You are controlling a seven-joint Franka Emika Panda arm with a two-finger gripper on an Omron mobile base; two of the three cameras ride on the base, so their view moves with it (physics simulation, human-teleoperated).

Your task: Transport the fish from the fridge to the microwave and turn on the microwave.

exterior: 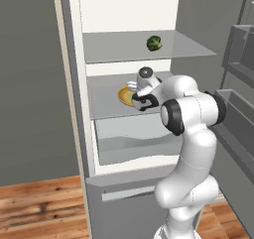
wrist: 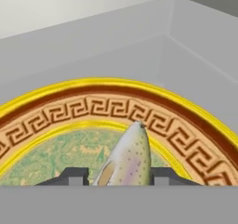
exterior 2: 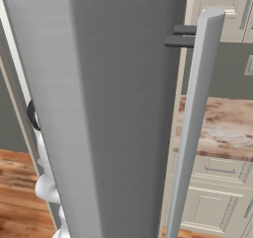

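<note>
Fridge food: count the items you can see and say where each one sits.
2. The green vegetable sits on the upper shelf of the fridge; the fish lies on the yellow-rimmed plate between the gripper's fingertips. The arm may hide more.

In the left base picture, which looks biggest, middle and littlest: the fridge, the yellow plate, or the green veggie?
1. fridge, by far the biggest.
2. yellow plate, though the arm hides part of it.
3. green vegetable, littlest, but it sits farther back, so the gap from the plate is unsure.
</note>
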